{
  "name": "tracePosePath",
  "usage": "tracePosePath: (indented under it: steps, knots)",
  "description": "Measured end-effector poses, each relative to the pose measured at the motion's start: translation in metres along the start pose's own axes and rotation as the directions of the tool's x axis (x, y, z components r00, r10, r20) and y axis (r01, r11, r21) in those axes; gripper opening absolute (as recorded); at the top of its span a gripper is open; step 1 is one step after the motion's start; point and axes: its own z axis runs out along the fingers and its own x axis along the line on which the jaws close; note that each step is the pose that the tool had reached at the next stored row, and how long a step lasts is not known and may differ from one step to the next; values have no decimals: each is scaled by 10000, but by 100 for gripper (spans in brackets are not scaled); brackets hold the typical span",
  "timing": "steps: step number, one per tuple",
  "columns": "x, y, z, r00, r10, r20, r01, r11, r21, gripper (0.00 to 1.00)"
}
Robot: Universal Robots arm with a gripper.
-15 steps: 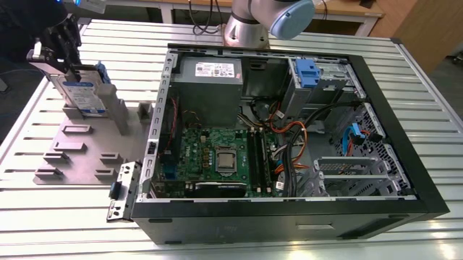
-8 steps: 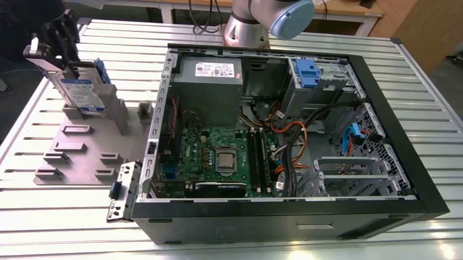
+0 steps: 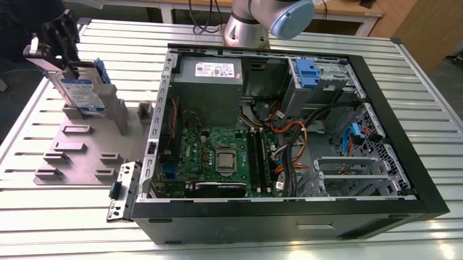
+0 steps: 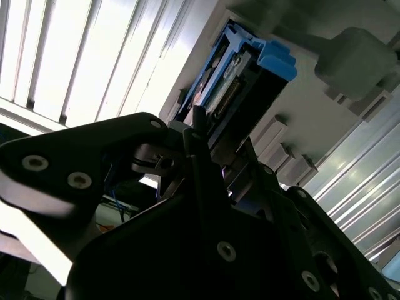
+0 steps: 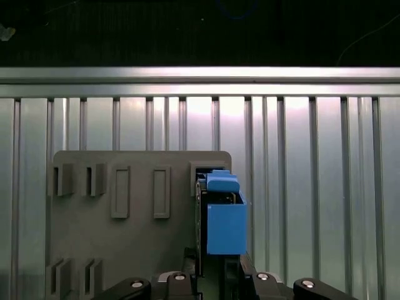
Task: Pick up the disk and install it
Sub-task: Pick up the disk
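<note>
Disk point(image 3: 78, 93) upright at the exterior view's left, over grey fixture plate point(image 3: 76, 157); gripper point(image 3: 58, 64) jaws clamped on its upper end. Risk: shallow hold, so the disk may tilt and snag the computer case point(image 3: 426, 184).

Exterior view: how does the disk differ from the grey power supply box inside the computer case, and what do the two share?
The disk stands on end on the grey fixture plate, outside the computer case; the power supply box is mounted inside it. The disk is a thin slab; the power supply box is bulkier. The disk carries blue plastic rails; the power supply box is plain grey. Both are rectangular, metal and labelled.
</note>
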Motion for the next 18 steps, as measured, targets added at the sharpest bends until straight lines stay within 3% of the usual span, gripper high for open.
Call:
tracePosePath:
  steps: [3, 18]
  knots:
    - [-1, 1, -40, 10000, 0, -3, 0, 10000, -4, 35]
    - [-22, 14, -717, 10000, 0, 0, 0, 10000, 0, 35]
